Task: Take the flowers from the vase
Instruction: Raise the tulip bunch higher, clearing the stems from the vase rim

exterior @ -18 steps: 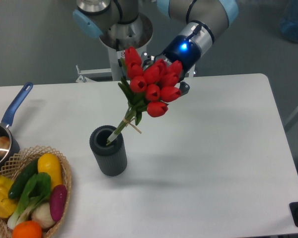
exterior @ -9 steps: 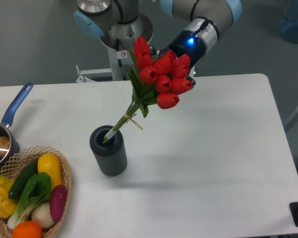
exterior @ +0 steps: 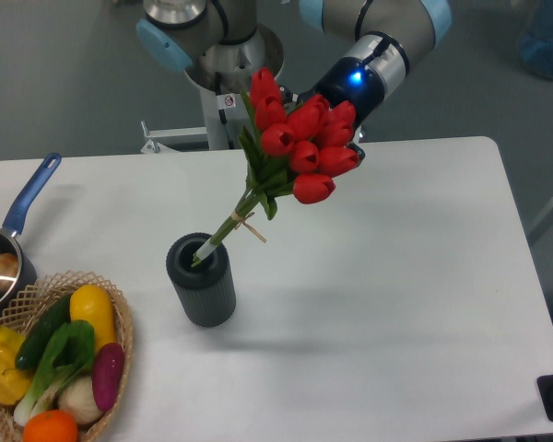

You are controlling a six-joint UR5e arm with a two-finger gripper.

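Note:
The flowers (exterior: 300, 147), a bunch of red tulip buds with green leaves, lean up and to the right, and a tan string ties the stems. Their stem ends still rest inside the mouth of the vase (exterior: 204, 287), a dark grey ribbed cylinder standing upright left of the table's centre. My gripper (exterior: 348, 144) sits right behind the buds, mostly hidden by them. It is shut on the flowers near the heads and holds them tilted above the table.
A wicker basket (exterior: 122, 324) of colourful vegetables sits at the front left corner. A blue-handled steel saucepan (exterior: 18, 216) stands at the left edge. The robot's base (exterior: 230, 64) rises behind the table's far edge.
The gripper has lifted the flowers up and to the right. The stems are still in the vase. In the last half second there is almost no motion.

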